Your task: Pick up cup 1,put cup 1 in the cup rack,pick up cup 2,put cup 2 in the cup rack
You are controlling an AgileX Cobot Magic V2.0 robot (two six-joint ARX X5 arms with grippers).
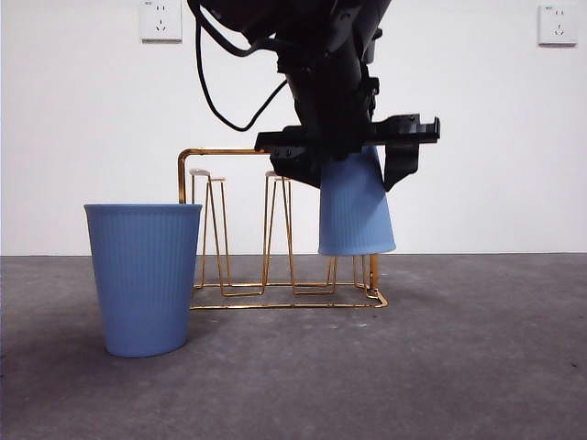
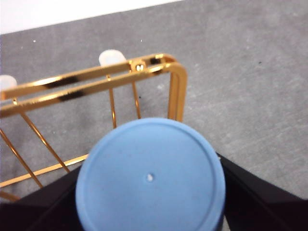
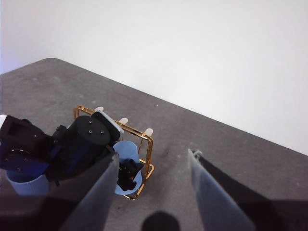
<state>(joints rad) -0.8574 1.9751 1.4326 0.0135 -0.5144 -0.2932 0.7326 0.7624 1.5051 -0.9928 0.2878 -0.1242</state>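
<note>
An inverted blue ribbed cup [image 1: 356, 215] is held by the left gripper [image 1: 353, 151], its jaws clamped on the cup's sides near the closed base, which faces up toward the wrist camera. The cup hangs mouth down, slightly tilted, at the right end of the gold wire cup rack [image 1: 275, 229], its rim above the rack's base; whether it touches a peg cannot be told. In the left wrist view the cup's round base [image 2: 150, 177] fills the foreground, with the rack's top bar [image 2: 96, 79] and two white peg tips just beyond it. A second blue ribbed cup [image 1: 144, 278] stands upright on the grey table [image 1: 459, 367], at the left and nearer than the rack. The right gripper [image 3: 154, 202] is held high and well apart from the rack, its jaws spread and empty. No brand or label can be read on the cups or rack; two white wall sockets [image 1: 161, 20] are seen, their markings too small to read.
</note>
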